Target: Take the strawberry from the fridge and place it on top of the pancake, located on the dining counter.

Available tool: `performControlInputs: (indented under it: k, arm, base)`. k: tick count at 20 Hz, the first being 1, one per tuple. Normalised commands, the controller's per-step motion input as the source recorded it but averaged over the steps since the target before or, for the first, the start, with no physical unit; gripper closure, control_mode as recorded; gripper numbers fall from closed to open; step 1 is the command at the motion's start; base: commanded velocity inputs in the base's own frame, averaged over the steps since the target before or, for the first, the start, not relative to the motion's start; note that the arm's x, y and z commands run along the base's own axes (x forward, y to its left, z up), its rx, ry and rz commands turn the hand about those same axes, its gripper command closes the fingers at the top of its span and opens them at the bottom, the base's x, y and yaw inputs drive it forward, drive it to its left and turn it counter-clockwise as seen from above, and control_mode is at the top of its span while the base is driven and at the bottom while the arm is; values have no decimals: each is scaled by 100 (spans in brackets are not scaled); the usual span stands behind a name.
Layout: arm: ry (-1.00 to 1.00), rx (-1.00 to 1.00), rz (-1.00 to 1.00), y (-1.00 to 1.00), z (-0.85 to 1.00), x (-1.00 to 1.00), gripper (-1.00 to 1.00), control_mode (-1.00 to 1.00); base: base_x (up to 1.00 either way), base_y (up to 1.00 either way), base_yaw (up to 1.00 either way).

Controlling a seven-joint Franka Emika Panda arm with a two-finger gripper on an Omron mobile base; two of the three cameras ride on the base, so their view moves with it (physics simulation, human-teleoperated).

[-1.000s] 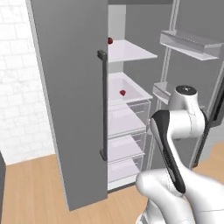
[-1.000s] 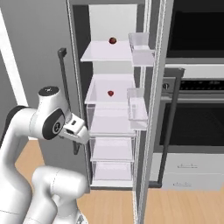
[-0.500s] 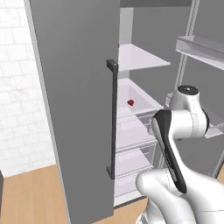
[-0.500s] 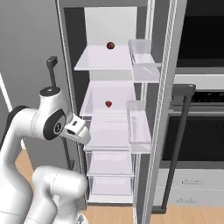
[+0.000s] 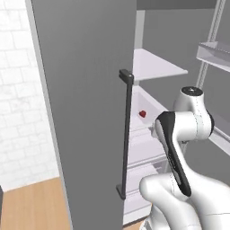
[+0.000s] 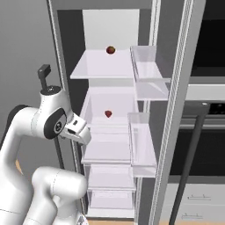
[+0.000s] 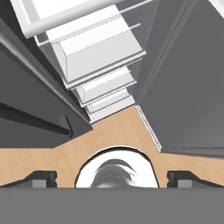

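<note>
Gripper (image 7: 112, 177) wide open — holds nothing (fingertips apart, above floor).

White arm folded, elbow raised, wrist bent so the hand looks straight down. Gripper (image 7: 112, 177) jaws spread wide, nothing between them.

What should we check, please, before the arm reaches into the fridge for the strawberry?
1. Fridge doors open, shelves exposed: ok.
2. Strawberry located, on the middle shelf, nothing beside it: ok.
3. Not confused with the darker round fruit on the shelf above: ok.
4. Gripper open and empty, its fingertips spread wide: ok.
5. Gripper aimed at the strawberry: not ok; the hand view looks down at the lower drawers and wooden floor.
6. Clear path past the door bins on the right: cannot tell.
</note>
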Motion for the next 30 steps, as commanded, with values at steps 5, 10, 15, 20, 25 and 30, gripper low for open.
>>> performControlInputs:
  k: [5,10,15,20,25,30]
  arm:
    - [0,0,0,0,0,0,-100,100]
    - [0,0,0,0,0,0,-100,100]
    - [0,0,0,0,0,0,-100,100]
    - [0,0,0,0,0,0,-100,100]
    - [0,0,0,0,0,0,-100,100]
    - [0,0,0,0,0,0,-100,100]
  base:
    - [38,-18,10]
    - [29,-36,12]
    - [15,-46,8]
    - [13,-22,1]
    - [34,0,0]
    - [49,-1,1]
